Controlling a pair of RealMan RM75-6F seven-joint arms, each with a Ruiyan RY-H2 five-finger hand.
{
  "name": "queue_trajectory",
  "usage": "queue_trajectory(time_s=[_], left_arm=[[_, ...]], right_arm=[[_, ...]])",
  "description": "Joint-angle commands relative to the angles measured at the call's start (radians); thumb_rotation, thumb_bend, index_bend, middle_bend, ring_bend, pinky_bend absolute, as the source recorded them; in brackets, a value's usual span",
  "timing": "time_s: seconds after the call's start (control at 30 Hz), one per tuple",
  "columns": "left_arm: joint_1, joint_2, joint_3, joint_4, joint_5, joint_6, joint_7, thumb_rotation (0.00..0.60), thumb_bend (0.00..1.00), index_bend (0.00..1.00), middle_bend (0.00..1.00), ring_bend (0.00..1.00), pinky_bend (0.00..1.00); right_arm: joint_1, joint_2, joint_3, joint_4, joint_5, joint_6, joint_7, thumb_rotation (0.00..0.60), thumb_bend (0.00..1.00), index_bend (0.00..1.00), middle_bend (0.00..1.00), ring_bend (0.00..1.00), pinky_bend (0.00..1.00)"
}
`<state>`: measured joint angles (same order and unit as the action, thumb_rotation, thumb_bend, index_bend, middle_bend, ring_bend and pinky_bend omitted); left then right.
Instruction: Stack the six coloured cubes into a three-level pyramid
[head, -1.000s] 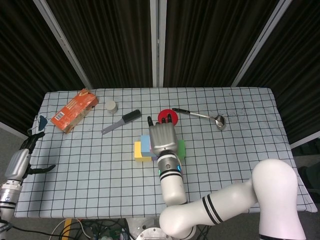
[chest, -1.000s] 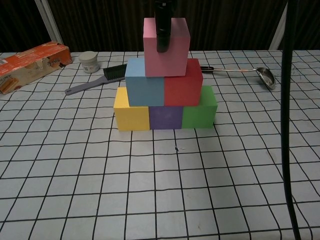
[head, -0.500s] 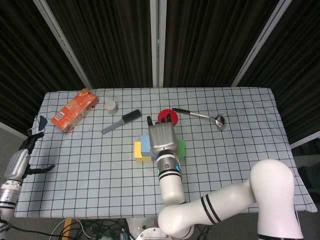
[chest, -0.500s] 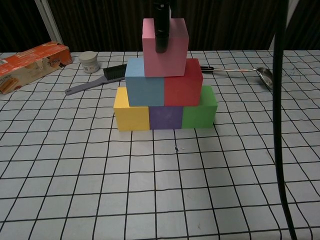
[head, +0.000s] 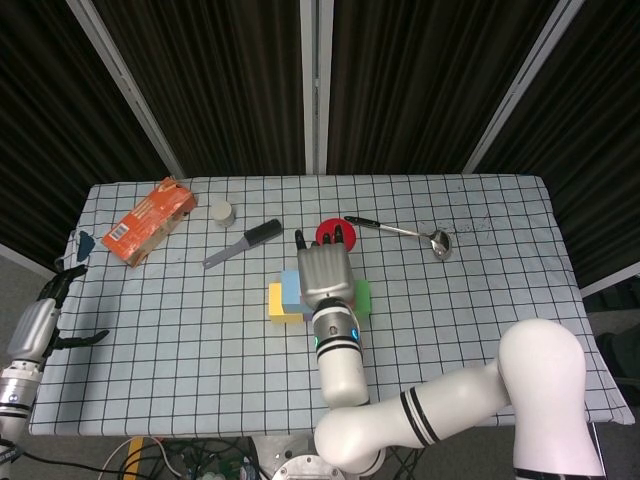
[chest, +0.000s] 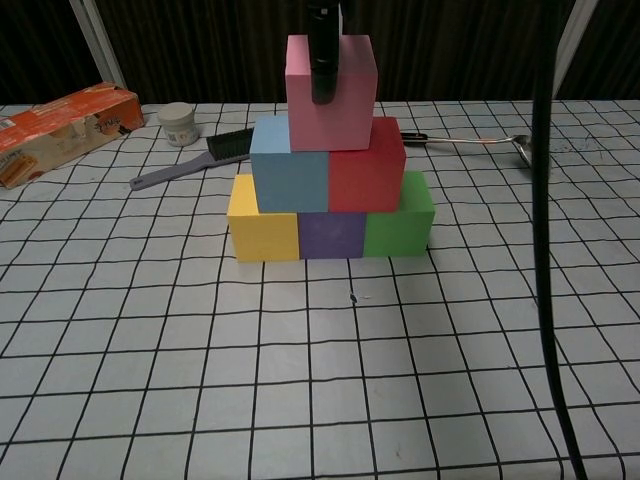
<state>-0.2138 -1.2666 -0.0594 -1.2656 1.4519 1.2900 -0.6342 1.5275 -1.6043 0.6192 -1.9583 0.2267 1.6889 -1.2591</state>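
Chest view: right hand (chest: 324, 50) grips top pink cube (chest: 333, 105).

checkered table (chest: 150, 380): bottom-row cubes yellow (chest: 263, 222), purple (chest: 331, 235), green (chest: 400, 220); orange box (chest: 62, 128), brush (chest: 190, 158), ladle (head: 402, 231), jar (chest: 180, 123).

Rectangular table under a white black-gridded cloth (head: 480, 300), set against dark ribbed wall panels (head: 230, 80).
Pale grey metal struts (head: 130, 95) divide the black panels behind the table, some slanted, one upright at centre. Grey floor (head: 20, 275) shows past the table's left edge, and tangled cables (head: 190, 462) lie below its near edge.
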Motion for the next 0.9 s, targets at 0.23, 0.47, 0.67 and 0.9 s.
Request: queue_trajectory(time_s=[0.23, 0.47, 0.67, 0.9], left_arm=[[0.001, 0.001, 0.0, 0.0, 0.0, 0.0, -0.001, 0.6, 0.06, 0.05, 0.09, 0.0, 0.07], [0.0, -0.002, 0.001, 0.003, -0.001, -0.005, 0.002, 0.6, 0.06, 0.05, 0.09, 0.0, 0.07], [0.0, -0.001, 0.0, 0.003, -0.003, -0.005, -0.001, 0.6, 0.06, 0.05, 0.09, 0.0, 0.07], [0.0, -0.002, 0.002, 0.001, -0.002, -0.008, 0.002, 0.6, 0.06, 0.05, 0.09, 0.0, 0.07]], right_arm=[[-0.008, -0.006, 0.006, 0.005, 0.0, -0.001, -0.014, 0.6, 0.15, 0.0, 0.55, 0.15, 0.0], [-0.02, -0.003, 0.009, 0.006, -0.003, -0.011, -0.023, 0.6, 0.12, 0.0, 0.43, 0.14, 0.0], [-0.035, 0.011, 0.024, -0.008, 0.011, -0.032, -0.03, 0.6, 0.07, 0.0, 0.29, 0.09, 0.0], [-0.052, 0.029, 0.027, -0.03, 0.003, -0.045, -0.02, 0.6, 0.04, 0.0, 0.19, 0.04, 0.0]])
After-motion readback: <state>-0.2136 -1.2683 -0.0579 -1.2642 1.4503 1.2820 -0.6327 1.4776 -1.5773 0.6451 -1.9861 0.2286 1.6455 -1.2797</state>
